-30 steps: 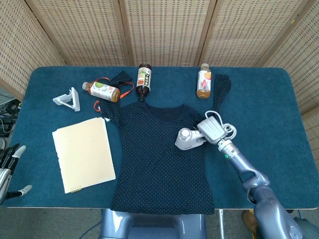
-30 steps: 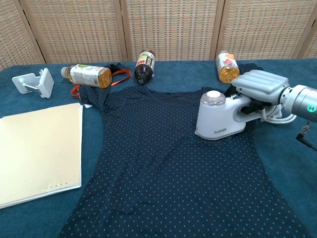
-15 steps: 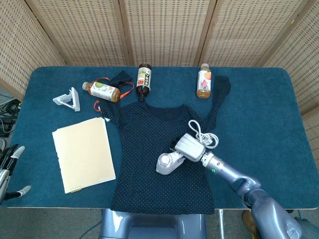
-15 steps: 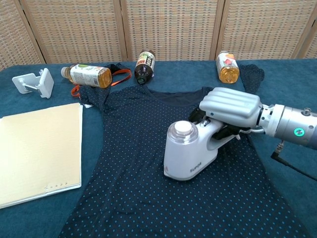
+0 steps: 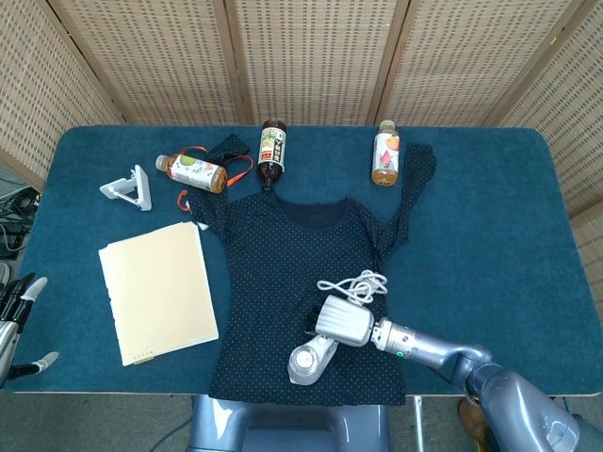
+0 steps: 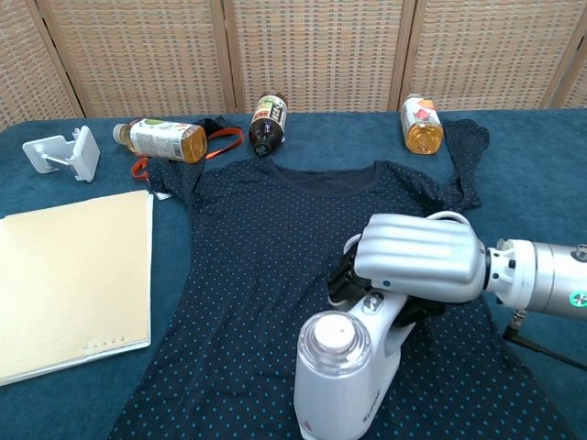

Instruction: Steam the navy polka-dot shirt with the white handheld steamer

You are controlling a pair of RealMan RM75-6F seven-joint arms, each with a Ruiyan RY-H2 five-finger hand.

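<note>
The navy polka-dot shirt (image 5: 283,273) (image 6: 266,238) lies flat in the middle of the table, its neck toward the far side. My right hand (image 5: 343,321) (image 6: 417,258) grips the handle of the white handheld steamer (image 5: 309,361) (image 6: 344,371), which stands on the shirt near its hem. The steamer's white cord (image 5: 355,285) lies coiled on the shirt behind the hand. My left hand (image 5: 17,320) hangs off the table's left edge, fingers spread, holding nothing.
A cream notebook (image 5: 157,291) (image 6: 64,280) lies left of the shirt. Behind it are a white stand (image 5: 130,186) and a tea bottle (image 5: 197,171) on an orange strap. A dark bottle (image 5: 272,150) and an orange-drink bottle (image 5: 385,153) lie at the back.
My right hand has drawn the steamer down the shirt from the right shoulder to near the hem, toward me and leftward. The cord trailed along. The left hand stayed put.
</note>
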